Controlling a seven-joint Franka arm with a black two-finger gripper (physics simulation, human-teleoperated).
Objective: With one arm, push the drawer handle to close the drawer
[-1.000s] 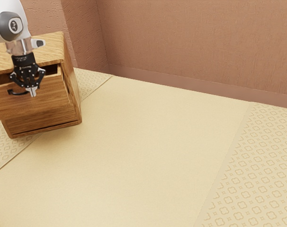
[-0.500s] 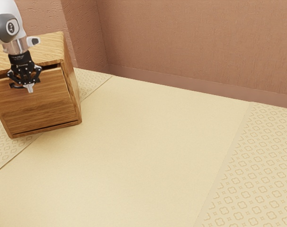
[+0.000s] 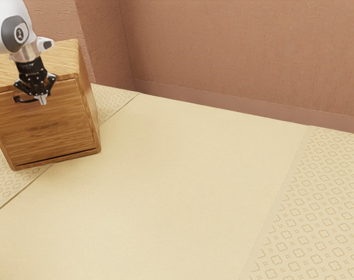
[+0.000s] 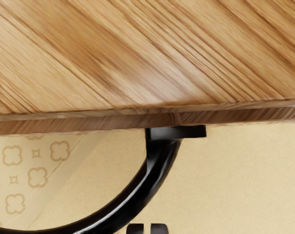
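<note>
My gripper [image 3: 42, 100] is shut in front of the drawer's upper part in the exterior view, its fingertips close together and pointing down. The wooden drawer [image 3: 48, 125] sits about flush with its cabinet [image 3: 90, 111]. The black handle [image 3: 24, 100] emerges on the exterior view's left of the gripper, which hides the rest of it. In the wrist view, the curved handle [image 4: 159, 168] stands out from the drawer front, and my gripper [image 4: 147, 228] is beside its arc; contact cannot be made out. Nothing is between the fingers.
The cabinet's wooden top [image 3: 57, 61] lies behind and beneath the arm. A cream surface [image 3: 165, 186] extends toward the exterior view's right, with a patterned strip [image 3: 323, 210] beyond it. A reddish-brown wall [image 3: 241, 52] rises behind.
The drawer has moved inward from standing clearly out of the cabinet to about flush. My gripper has gone back with it, then shifted slightly toward the exterior view's right.
</note>
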